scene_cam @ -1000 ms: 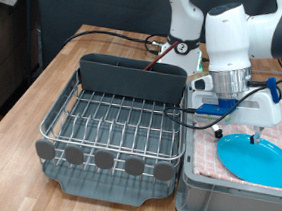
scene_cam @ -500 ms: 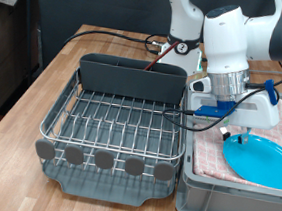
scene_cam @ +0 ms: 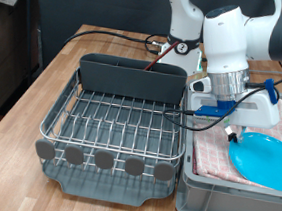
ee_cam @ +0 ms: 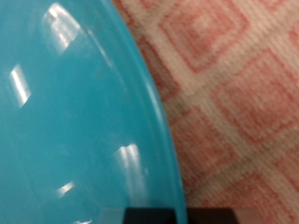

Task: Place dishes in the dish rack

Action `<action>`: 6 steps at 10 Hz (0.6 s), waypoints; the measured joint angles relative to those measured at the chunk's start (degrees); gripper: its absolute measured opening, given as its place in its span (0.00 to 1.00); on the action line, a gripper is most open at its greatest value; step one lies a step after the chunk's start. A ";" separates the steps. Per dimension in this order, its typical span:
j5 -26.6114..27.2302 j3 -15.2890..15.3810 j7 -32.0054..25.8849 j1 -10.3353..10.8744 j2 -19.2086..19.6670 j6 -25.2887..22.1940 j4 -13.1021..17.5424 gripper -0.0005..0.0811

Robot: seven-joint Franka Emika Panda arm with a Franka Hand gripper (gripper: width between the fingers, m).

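rack grid (scene_cam: 119, 124) open above | caddy (scene_cam: 132, 78) blocks top edge

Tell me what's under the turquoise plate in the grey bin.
The plate lies on the pink checked cloth lining the grey bin; the wrist view shows the same cloth beside its rim. Whatever sits beneath the plate's middle is covered.
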 joint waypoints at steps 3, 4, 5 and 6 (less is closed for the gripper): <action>-4.60 -1.64 1.44 0.28 -1.58 -2.56 -0.37 0.05; -10.14 -3.61 5.23 0.97 -2.74 -5.18 -0.61 0.04; -14.71 -5.14 8.35 1.53 -4.11 -7.22 -0.90 0.04; -18.69 -6.27 10.79 1.85 -5.60 -8.83 -1.25 0.04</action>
